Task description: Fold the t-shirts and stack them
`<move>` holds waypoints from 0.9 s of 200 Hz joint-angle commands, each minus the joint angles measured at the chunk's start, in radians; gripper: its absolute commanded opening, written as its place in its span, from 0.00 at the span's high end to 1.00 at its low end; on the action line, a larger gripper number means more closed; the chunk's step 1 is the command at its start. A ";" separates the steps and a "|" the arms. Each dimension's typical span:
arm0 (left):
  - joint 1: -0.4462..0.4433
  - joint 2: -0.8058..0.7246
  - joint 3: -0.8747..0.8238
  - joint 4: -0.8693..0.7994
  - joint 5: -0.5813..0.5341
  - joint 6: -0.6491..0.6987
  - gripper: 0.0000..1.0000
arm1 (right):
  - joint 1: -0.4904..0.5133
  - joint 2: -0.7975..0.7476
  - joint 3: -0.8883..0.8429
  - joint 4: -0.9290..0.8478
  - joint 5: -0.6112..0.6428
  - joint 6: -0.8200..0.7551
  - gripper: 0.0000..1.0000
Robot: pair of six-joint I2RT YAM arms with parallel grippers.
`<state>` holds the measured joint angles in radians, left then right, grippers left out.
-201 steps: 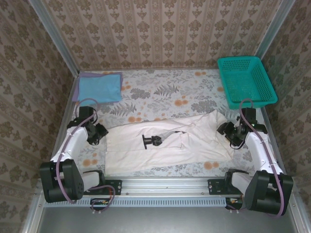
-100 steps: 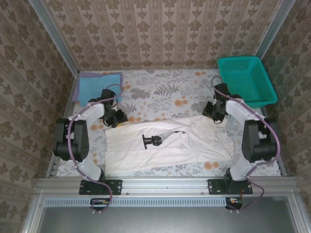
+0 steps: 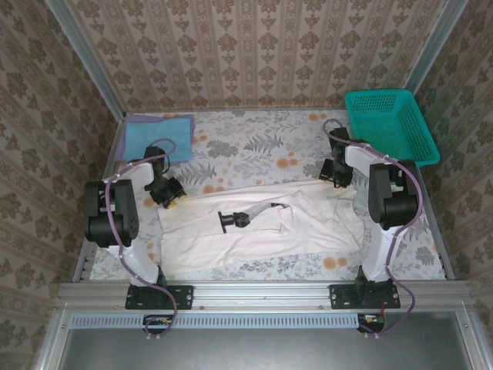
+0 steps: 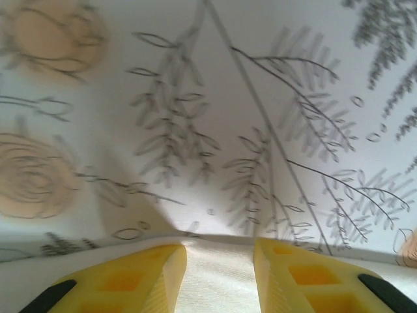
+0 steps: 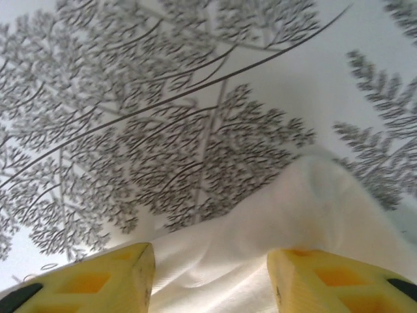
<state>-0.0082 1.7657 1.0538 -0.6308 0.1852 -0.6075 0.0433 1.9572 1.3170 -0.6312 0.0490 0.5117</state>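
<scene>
Patterned wallpaper closes the booth in on three sides, and the worktop (image 3: 254, 146) wears a pale floral cloth. I see the off-white t-shirt (image 3: 262, 235) spread crosswise over the middle of the worktop, closer to the near edge than the far one. It is rumpled, with its black print (image 3: 231, 221) facing up left of centre. The light blue t-shirt (image 3: 158, 139) lies folded flat in the far-left corner, well apart from it, and a teal mesh basket (image 3: 385, 95) sits in the far-right corner. My left gripper (image 3: 171, 197) is down at the off-white t-shirt's far-left corner. On its wrist camera the yellow fingers (image 4: 130, 280) stand part-way apart, with a strip of the cloth's edge lying between them. My right gripper (image 3: 333, 171) is at the far-right corner of the same shirt. Its fingers (image 5: 326, 280) stand wider, and the cloth humps up between them. Neither pair has closed on the fabric.
</scene>
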 commanded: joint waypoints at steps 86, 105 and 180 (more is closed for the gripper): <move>0.047 -0.038 0.109 -0.114 -0.099 0.000 0.32 | -0.043 -0.088 0.066 0.078 -0.147 0.027 0.30; 0.016 -0.080 0.155 -0.133 -0.109 0.013 0.21 | -0.033 -0.180 -0.012 0.132 -0.191 -0.004 0.26; -0.237 -0.063 0.202 -0.064 0.119 0.113 0.31 | 0.151 -0.248 -0.222 0.214 -0.437 -0.073 0.46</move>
<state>-0.1833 1.6585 1.2602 -0.7227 0.1459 -0.5518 0.1349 1.6512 1.1107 -0.4278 -0.2867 0.4686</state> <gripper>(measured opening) 0.729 0.592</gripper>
